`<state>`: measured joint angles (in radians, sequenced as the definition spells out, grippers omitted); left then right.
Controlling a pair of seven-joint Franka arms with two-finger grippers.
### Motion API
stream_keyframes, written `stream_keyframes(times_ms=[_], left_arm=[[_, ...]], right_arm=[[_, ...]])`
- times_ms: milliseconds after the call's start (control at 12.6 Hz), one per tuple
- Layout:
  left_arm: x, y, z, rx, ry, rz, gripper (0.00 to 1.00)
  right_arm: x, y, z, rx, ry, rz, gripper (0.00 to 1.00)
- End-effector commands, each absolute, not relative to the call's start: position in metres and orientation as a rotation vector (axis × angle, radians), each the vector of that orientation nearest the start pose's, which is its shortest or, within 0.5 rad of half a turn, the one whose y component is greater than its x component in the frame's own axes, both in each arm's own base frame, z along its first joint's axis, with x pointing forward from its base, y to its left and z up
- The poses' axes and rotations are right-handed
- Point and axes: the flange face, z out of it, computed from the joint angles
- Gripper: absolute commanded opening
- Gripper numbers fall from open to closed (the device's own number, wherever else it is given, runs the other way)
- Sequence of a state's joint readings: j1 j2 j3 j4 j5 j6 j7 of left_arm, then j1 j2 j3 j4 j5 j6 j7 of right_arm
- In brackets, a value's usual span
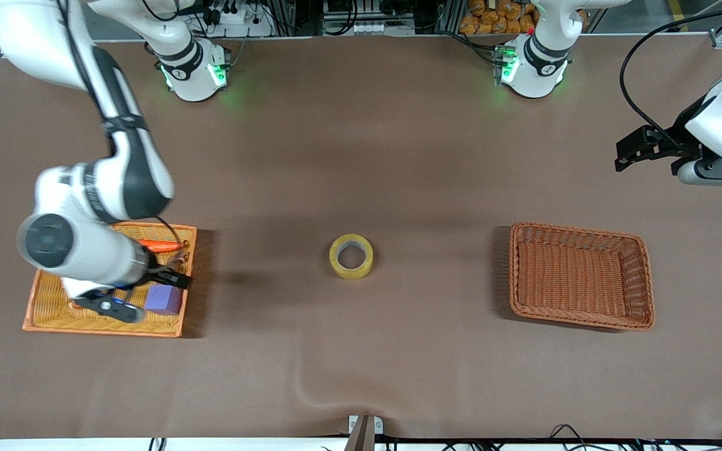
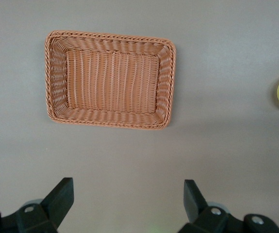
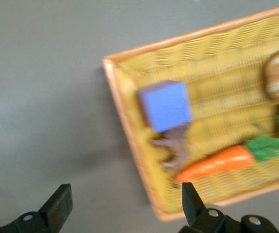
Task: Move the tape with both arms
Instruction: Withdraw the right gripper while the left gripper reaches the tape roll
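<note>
A brown table (image 1: 361,156) carries three things: a yellow tray (image 1: 44,313) near the edge at the right arm's end, the tape (image 1: 351,255) lying flat mid-table, and a brown wicker basket (image 1: 644,282) toward the left arm's end

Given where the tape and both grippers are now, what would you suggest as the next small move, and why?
Probably bring the open left gripper over the tape and lower it. The tape lies flat mid-table, ungripped, between the yellow tray and the brown basket; the right gripper, also open, hangs over the tray's edge.
</note>
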<state>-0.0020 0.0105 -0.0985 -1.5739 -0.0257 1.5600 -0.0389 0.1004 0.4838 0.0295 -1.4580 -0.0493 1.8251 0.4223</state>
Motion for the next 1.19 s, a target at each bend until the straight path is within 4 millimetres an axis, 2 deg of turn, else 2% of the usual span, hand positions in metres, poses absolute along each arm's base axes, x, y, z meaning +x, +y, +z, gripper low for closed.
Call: stream_keyframes(times_ms=[0,158,237,395,554,633,870,1107], left_arm=[[0.549,-0.063,0.619,-3.176,0.073,0.046,1.0],[0.548,-0.075,0.619,-3.172,0.022,0.048,1.0],[0.548,-0.081,0.617,-3.171,0.005,0.053,1.0],[0.548,-0.097,0.615,-3.169,-0.044,0.055,1.0],[0.55,-0.122,0.606,-3.169,-0.1,0.056,1.0],[0.551,-0.139,0.604,-3.174,-0.128,0.035,1.0],[0.556,-0.194,0.576,-3.18,-0.275,0.057,1.0],[0.553,-0.25,0.546,-3.186,-0.326,0.047,1.0]], right_arm=[[0.647,0.04,0.447,-3.18,0.297,0.187,1.0],[0.631,0.012,0.482,-3.18,0.244,0.128,1.0],[0.624,0.002,0.498,-3.184,0.138,0.115,1.0],[0.599,-0.001,0.54,-3.191,0.095,0.135,1.0],[0.574,-0.001,0.576,-3.196,0.089,0.151,1.0],[0.569,-0.003,0.586,-3.202,0.089,0.141,1.0],[0.567,-0.004,0.599,-3.204,0.023,0.134,1.0],[0.557,-0.008,0.617,-3.202,-0.021,0.158,1.0]])
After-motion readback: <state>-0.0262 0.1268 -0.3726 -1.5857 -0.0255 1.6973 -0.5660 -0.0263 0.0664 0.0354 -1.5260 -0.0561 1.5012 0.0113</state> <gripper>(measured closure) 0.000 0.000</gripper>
